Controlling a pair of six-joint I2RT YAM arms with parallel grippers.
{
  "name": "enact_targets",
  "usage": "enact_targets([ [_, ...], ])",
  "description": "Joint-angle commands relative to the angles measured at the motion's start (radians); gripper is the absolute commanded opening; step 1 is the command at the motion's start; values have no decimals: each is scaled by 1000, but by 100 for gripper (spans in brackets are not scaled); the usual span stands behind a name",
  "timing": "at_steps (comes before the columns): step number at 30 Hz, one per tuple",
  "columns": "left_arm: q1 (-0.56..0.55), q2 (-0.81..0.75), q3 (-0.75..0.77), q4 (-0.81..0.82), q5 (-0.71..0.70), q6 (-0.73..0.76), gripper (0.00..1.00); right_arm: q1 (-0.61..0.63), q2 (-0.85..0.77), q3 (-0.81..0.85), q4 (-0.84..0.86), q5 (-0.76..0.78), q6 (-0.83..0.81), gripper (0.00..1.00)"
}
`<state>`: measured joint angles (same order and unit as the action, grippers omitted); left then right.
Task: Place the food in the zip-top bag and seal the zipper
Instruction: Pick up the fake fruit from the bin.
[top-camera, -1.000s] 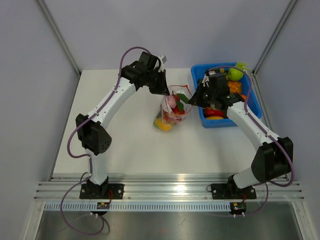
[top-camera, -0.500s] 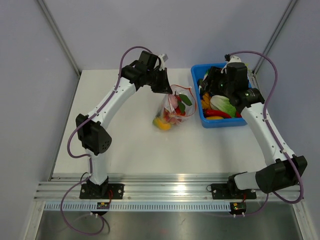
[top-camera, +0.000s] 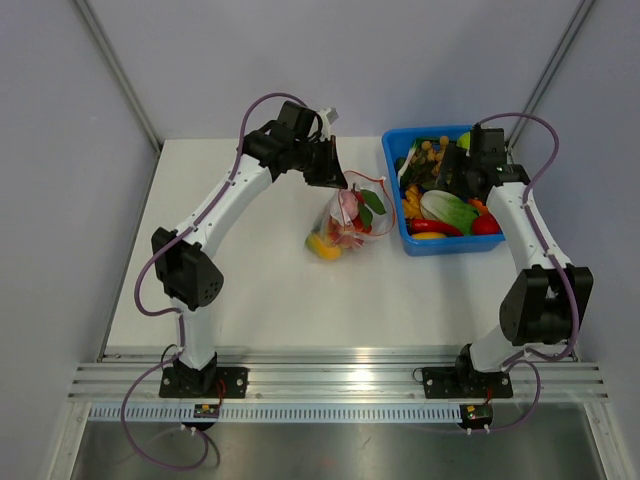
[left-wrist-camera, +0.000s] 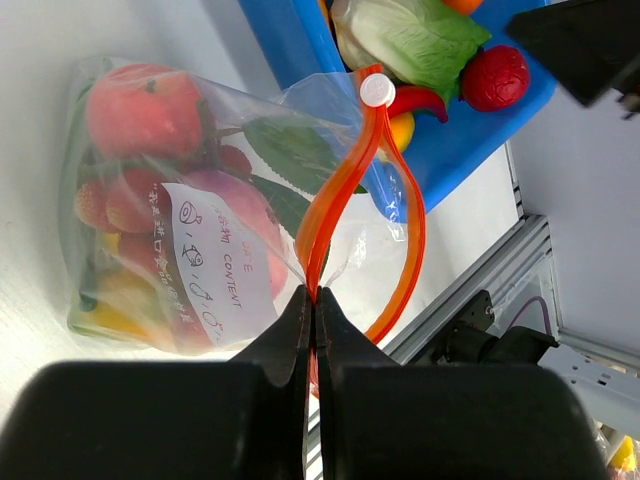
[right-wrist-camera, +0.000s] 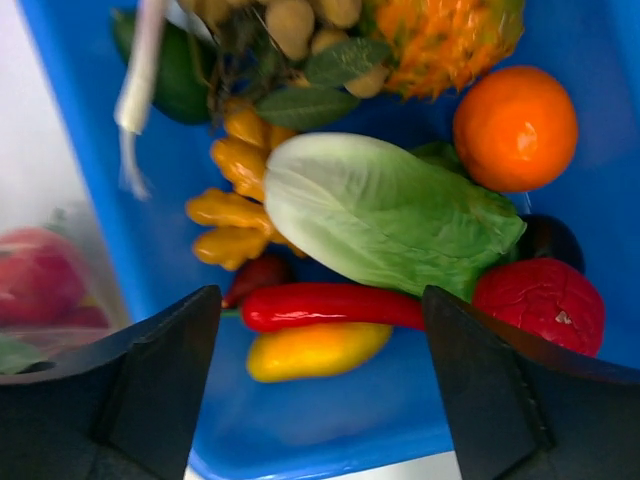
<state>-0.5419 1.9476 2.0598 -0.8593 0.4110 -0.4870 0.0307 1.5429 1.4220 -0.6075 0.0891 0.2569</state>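
1 zipper (left-wrist-camera: 345, 180) pinched tight by left gripper (left-wrist-camera: 313, 300), right gripper (right-wrist-camera: 318, 310) wide open, empty, over blue bin (right-wrist-camera: 330, 420)

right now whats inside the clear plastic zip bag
A round red-orange plastic fruit, dark green leaves, a pink fruit and a yellow piece show through the clear plastic bag. The white printed label covers whatever lies behind it.

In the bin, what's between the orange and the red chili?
The pale green cabbage lies between the orange and the red chili, its lower edge over the chili. Clearest in the right wrist view.
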Motion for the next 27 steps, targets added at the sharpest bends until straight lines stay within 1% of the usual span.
enact_targets([
  [1, 0, -75, 2, 75, 54, 13, 0, 3, 63, 67, -60, 46, -151, 92],
  [5, 0, -82, -9, 78, 54, 13, 0, 3, 80, 60, -40, 89, -232, 95],
  [8, 0, -87, -20, 82, 54, 14, 0, 2, 60, 15, 0, 164, -278, 95],
  [9, 0, -88, -24, 83, 54, 13, 0, 3, 59, 3, 3, 223, -277, 95],
  [14, 0, -96, -52, 103, 64, 8, 0, -17, 97, -3, -46, 328, -263, 98],
  [16, 0, -101, -59, 108, 69, 8, 0, -22, 114, -17, -58, 333, -223, 99],
  [17, 0, -102, -67, 106, 68, 8, 0, -53, 115, -34, -57, 331, -220, 100],
  [21, 0, -107, -76, 111, 68, 13, 0, -67, 103, -81, -34, 337, -212, 99],
  [27, 0, -102, -82, 118, 75, 8, 0, -100, 105, -136, -9, 299, -191, 100],
])
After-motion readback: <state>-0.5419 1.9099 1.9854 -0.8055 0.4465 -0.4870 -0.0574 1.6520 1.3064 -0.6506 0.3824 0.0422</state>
